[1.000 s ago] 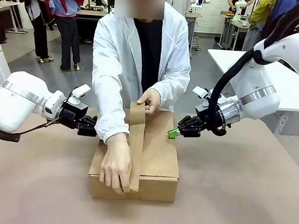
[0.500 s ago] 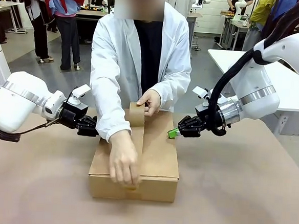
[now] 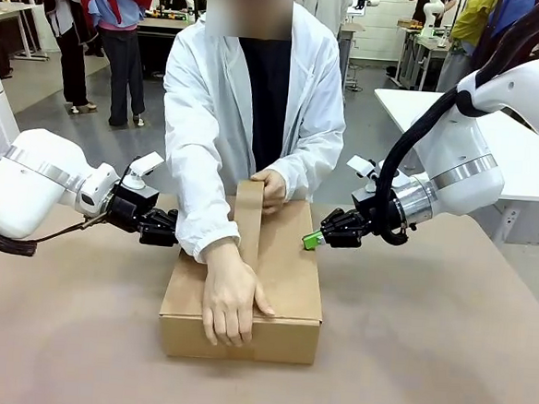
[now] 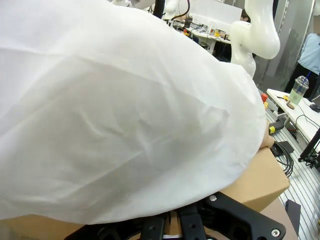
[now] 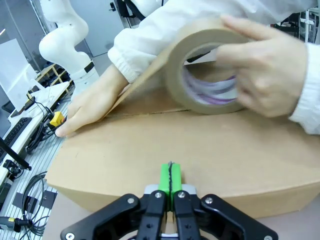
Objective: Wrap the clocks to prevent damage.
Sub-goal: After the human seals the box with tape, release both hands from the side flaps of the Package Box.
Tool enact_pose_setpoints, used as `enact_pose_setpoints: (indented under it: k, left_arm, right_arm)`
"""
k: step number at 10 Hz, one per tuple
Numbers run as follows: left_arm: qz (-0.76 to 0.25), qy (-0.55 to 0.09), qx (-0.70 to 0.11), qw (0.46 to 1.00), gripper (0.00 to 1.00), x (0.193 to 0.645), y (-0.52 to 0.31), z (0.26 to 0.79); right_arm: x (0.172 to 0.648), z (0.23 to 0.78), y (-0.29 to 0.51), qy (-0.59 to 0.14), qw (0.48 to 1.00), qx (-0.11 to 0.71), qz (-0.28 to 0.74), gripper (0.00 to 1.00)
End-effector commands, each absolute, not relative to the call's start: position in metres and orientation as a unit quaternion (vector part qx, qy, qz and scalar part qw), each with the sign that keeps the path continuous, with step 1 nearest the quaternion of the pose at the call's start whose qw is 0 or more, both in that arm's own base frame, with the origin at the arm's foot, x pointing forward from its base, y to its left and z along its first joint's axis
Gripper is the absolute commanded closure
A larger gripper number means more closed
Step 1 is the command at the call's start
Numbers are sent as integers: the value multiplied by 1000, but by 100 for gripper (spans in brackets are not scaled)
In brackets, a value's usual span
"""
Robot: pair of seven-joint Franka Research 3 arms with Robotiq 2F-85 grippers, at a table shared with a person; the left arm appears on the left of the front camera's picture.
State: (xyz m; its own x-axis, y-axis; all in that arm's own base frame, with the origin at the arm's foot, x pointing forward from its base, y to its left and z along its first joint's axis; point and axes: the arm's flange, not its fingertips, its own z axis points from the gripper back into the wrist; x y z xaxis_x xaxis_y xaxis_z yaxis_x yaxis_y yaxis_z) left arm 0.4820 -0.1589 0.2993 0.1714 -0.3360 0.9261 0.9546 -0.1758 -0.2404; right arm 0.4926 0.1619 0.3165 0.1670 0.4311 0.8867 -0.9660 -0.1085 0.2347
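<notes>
Two hands of the person in the white coat are sealing the closed brown cardboard box (image 3: 244,297) on the brown worktop (image 3: 445,344): one hand (image 3: 230,296) presses a strip of brown tape (image 3: 248,224) onto the near edge, the other hand (image 5: 265,75) holds the brown tape roll (image 5: 205,70) at the far side. The wrapped clocks are presumably inside, so wrapping looks done and taping remains. Left gripper (image 3: 159,227) and right gripper (image 3: 315,239) flank the box, fingers closed and empty. The right wrist view reveals the roll; the left wrist view mostly shows a white sleeve (image 4: 125,110).
</notes>
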Motion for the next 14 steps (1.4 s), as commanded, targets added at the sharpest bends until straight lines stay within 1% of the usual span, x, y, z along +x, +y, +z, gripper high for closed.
enact_pose_setpoints:
  k: [1, 14]
  left_arm:
    - [-569, -303, -512, 568, 99, 481, -159, 298]
    - [-569, -303, -512, 568, 99, 481, -159, 298]
  right_arm:
    - [494, 314, 167, -290, 609, 464, 575, 99]
    - [494, 314, 167, -290, 609, 464, 575, 99]
